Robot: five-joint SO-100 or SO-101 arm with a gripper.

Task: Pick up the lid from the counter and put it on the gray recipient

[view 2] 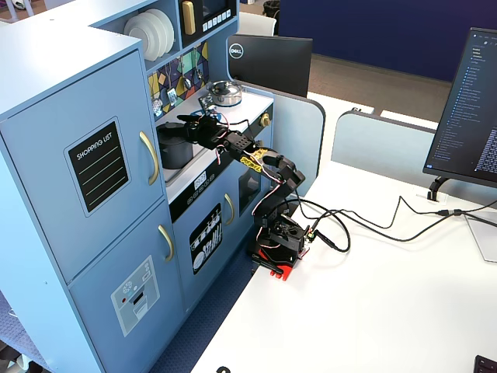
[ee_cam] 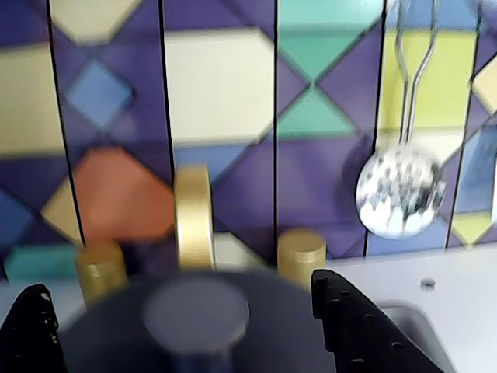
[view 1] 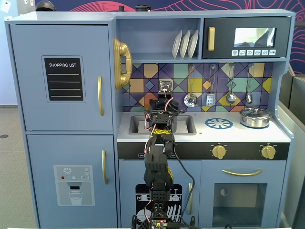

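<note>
One lid [ee_cam: 194, 315], one gray recipient [view 2: 175, 144].

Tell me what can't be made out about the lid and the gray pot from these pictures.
- Lid: blurred and cut off by the bottom edge in the wrist view; its seating is unclear.
- Gray recipient: partly hidden by the arm in a fixed view; partly behind the arm in the other.
- End effector: only two dark fingers show, so contact with the lid is unclear.

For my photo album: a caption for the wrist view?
Gripper over the dark-gray lid, gold faucet and tiled backsplash behind.
</note>
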